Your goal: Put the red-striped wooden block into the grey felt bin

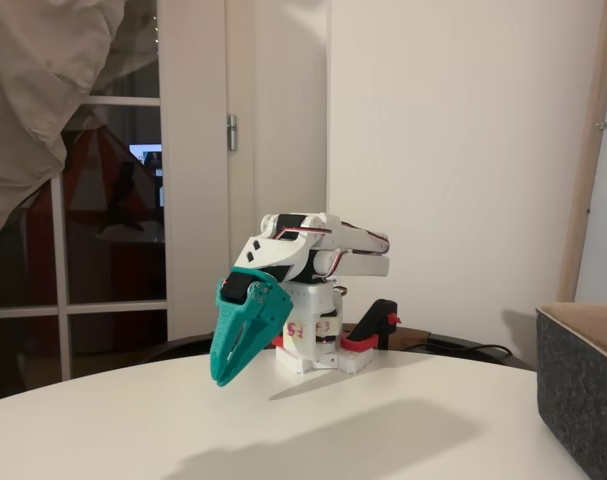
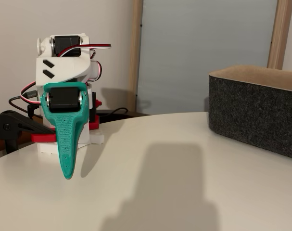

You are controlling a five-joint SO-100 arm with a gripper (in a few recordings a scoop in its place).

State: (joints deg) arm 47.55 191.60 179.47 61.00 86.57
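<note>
The grey felt bin (image 2: 254, 113) is a dark speckled box with thick straight walls and a lighter tan inside (its corner shows at the right edge in a fixed view (image 1: 581, 385)). It stands on the white table (image 2: 150, 192), well apart to the right of the teal gripper (image 2: 67, 174). The gripper's fingers (image 1: 223, 372) point down over the table, pressed together and holding nothing.

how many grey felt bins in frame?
1. The dark grey speckled felt bin stands on the white table, at the right edge in both fixed views. Its inside is partly in view.
</note>
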